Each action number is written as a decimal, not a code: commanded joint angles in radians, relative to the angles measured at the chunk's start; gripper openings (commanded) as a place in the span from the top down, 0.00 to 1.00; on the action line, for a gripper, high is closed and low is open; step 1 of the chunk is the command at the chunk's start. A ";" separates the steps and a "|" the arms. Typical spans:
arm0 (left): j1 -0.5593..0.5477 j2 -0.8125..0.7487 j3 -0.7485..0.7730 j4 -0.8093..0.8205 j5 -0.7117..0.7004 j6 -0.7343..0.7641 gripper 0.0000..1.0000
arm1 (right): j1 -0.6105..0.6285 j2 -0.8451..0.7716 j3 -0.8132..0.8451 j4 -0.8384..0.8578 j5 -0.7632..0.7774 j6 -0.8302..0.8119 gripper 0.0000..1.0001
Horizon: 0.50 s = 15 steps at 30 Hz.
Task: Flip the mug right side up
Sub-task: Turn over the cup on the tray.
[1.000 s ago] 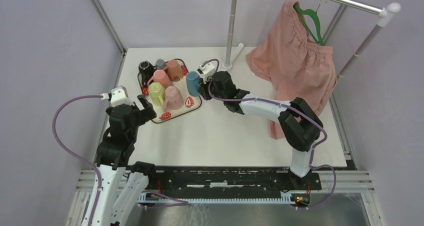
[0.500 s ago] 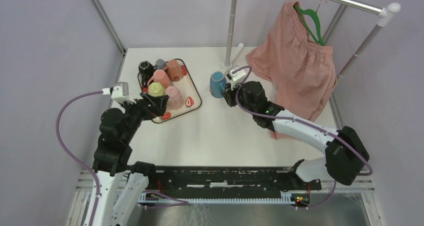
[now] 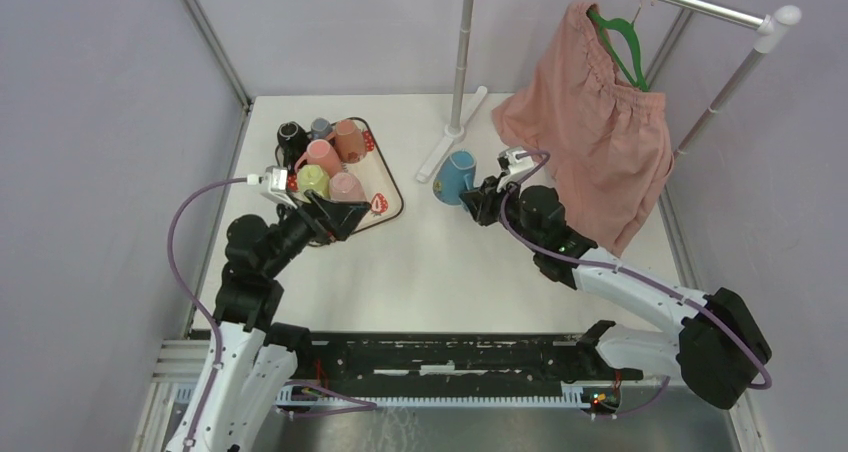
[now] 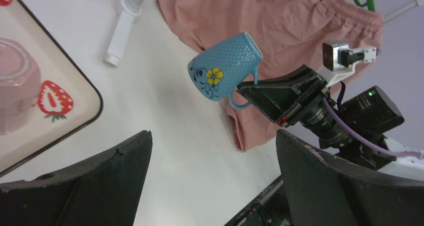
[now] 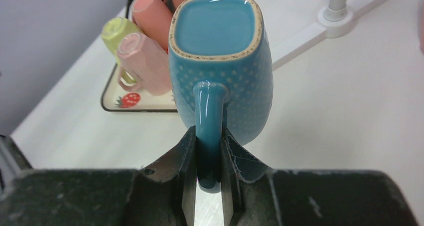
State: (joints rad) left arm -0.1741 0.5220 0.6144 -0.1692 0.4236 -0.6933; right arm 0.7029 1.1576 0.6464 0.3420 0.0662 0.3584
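Note:
The blue mug (image 3: 458, 175) with a yellow flower hangs tilted in the air right of the tray (image 3: 392, 194), above the table. My right gripper (image 3: 483, 200) is shut on its handle. In the right wrist view the fingers (image 5: 186, 151) pinch the handle from both sides, and the mug (image 5: 220, 61) points its speckled-rimmed end toward the camera. I cannot tell if that end is the mouth or the base. The left wrist view shows the mug (image 4: 222, 66) from the side. My left gripper (image 3: 335, 215) is open and empty at the tray's front right corner; it also shows in the left wrist view (image 4: 214, 136).
The strawberry tray holds several upside-down mugs, among them a yellow-green one (image 3: 313, 179) and a pink one (image 3: 347, 185). A clothes rack's pole base (image 3: 455, 129) stands just behind the blue mug. Pink shorts (image 3: 590, 122) hang on a green hanger at the right.
My right gripper has carried the blue mug from the tray's right edge out to the right and tilted it. My left arm has swung right, toward the tray's front corner.

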 commanded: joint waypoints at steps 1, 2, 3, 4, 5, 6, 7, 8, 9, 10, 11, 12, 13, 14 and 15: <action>0.002 -0.003 -0.068 0.224 0.138 -0.150 0.01 | 0.001 -0.052 -0.006 0.302 -0.056 0.175 1.00; 0.001 -0.006 -0.079 0.250 0.147 -0.170 0.01 | 0.001 -0.052 -0.007 0.321 -0.063 0.197 1.00; 0.000 -0.008 -0.089 0.278 0.158 -0.188 0.01 | 0.003 -0.052 -0.004 0.337 -0.065 0.220 1.00; -0.002 -0.009 -0.099 0.306 0.164 -0.212 0.01 | 0.005 -0.050 -0.003 0.357 -0.064 0.236 1.00; -0.006 -0.012 -0.111 0.343 0.168 -0.240 0.01 | 0.010 -0.049 -0.001 0.373 -0.064 0.251 1.00; -0.013 -0.012 -0.141 0.417 0.170 -0.281 0.01 | 0.015 -0.047 0.003 0.385 -0.064 0.264 1.00; -0.023 -0.013 -0.170 0.482 0.172 -0.325 0.01 | 0.021 -0.045 0.005 0.397 -0.064 0.274 1.00; -0.035 -0.012 -0.196 0.553 0.170 -0.361 0.01 | 0.027 -0.042 0.007 0.414 -0.063 0.290 1.00; -0.051 -0.008 -0.223 0.613 0.158 -0.396 0.01 | 0.033 -0.037 0.006 0.437 -0.064 0.310 1.00; -0.069 -0.003 -0.243 0.663 0.143 -0.419 0.01 | 0.040 -0.032 0.005 0.459 -0.063 0.327 1.00; -0.090 0.007 -0.256 0.704 0.119 -0.433 0.01 | 0.046 -0.027 0.002 0.490 -0.064 0.351 1.00; -0.116 0.020 -0.263 0.731 0.097 -0.435 0.01 | 0.050 -0.022 0.000 0.516 -0.089 0.373 1.00; -0.143 0.038 -0.265 0.753 0.080 -0.432 0.02 | 0.053 -0.017 -0.003 0.548 -0.095 0.395 1.00; -0.183 0.060 -0.263 0.773 0.063 -0.425 0.04 | 0.057 -0.011 -0.005 0.580 -0.102 0.417 1.00; -0.211 0.094 -0.257 0.787 0.051 -0.417 0.06 | 0.061 -0.005 -0.005 0.604 -0.110 0.434 1.00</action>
State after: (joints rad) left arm -0.2916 0.5461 0.3531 0.3962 0.5262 -1.0367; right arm 0.7471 1.1515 0.6235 0.6670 0.0021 0.6765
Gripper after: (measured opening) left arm 0.972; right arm 0.246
